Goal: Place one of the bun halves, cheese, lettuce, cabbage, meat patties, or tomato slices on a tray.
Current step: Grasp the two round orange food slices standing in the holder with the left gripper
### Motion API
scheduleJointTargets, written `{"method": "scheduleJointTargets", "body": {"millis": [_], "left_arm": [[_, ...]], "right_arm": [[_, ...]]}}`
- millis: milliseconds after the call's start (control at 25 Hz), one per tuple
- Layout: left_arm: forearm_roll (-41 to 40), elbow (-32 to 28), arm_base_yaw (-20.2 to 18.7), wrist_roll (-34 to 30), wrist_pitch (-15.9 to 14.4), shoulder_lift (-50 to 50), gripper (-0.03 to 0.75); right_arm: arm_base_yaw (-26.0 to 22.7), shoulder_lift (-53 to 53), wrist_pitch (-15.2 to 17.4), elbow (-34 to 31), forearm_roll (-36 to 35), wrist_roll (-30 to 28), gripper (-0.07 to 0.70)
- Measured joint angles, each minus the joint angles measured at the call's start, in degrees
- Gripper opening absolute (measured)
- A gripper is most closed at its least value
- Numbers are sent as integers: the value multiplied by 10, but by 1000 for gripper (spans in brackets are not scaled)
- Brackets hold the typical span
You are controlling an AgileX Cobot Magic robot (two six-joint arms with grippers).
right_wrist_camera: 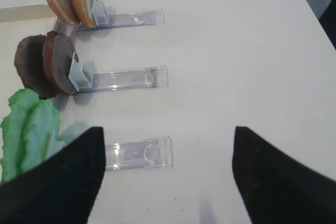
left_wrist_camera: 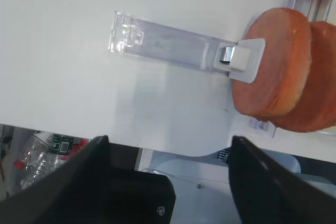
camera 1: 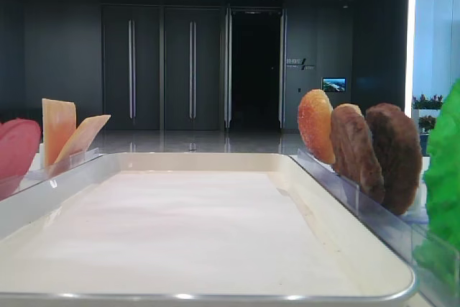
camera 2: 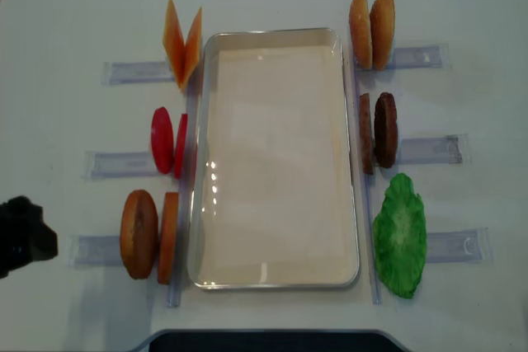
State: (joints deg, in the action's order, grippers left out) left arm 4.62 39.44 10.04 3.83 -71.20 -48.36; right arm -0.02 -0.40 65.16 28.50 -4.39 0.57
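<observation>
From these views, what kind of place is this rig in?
Likely a lobby or showroom demo station, not a kitchen: dark wall panels with tall doors, a small lit wall screen, and fake burger parts racked in clear holders around a tray on a white table.

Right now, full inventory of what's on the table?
tray: one, cream-white, centre, nothing on it
cheese: two, orange, far left of tray
tomato slices: two, red, mid left
buns: two, orange-brown, near left
bun halves: two, golden, far right
meat patties: two, dark brown, mid right
lettuce: one clump, green, near right
clear holders: six, one per food group
left gripper: black, jaws open, holding nothing
right gripper: black, jaws open, holding nothing
</observation>
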Motion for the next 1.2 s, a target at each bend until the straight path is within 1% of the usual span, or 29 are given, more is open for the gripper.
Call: {"method": "scheduleJointTargets", "body": {"millis": [240, 360, 680, 1200], "left_arm": [[1, 69, 0, -3, 2, -87, 509], [2, 91, 0, -4, 3, -107, 507], [7, 97, 0, -25, 3, -128, 504], [4, 97, 0, -17, 3, -128, 503]], "right_arm": [[0, 0, 0, 0, 0, 0, 514], [0, 0, 0, 0, 0, 0, 514], [0, 0, 0, 0, 0, 0, 514], [0, 0, 0, 0, 0, 0, 514]]}}
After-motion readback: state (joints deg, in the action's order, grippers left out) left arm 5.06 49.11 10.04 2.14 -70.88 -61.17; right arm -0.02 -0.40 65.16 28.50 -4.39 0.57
